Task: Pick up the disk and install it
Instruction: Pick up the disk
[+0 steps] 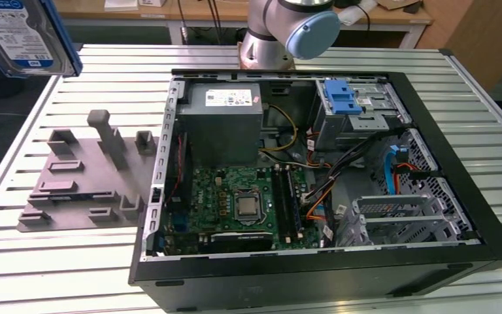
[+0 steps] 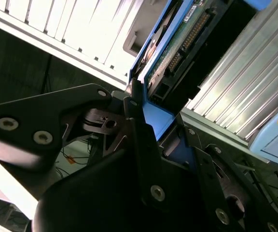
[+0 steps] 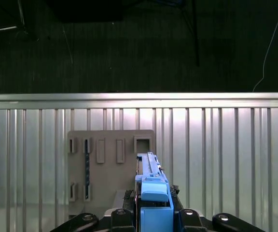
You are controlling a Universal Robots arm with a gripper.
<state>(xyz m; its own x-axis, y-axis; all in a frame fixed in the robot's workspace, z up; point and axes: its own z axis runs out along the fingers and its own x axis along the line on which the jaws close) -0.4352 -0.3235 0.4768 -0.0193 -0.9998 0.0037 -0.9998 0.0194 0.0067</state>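
Beneath me is the slatted tabletop (image 1: 59, 275). On it lies a grey holder plate (image 1: 81, 180) with upright pegs and slots. Just beside the plate, toward the exterior view's right, stands the open computer case (image 1: 321, 278), with its grey power-supply box (image 1: 225, 121) and drive cage (image 1: 355, 108). My pincer (image 2: 151, 118) is clenched on the disk (image 1: 24, 36), held in the air over the plate. The disk is silver with a white-and-blue label and a blue bracket framing it.

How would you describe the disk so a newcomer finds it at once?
Start at the open computer case on the slatted table. The disk hangs in the air at the exterior view's upper left, clamped in the gripper. Its white-and-blue label and blue frame set it apart from the grey fixture plate.
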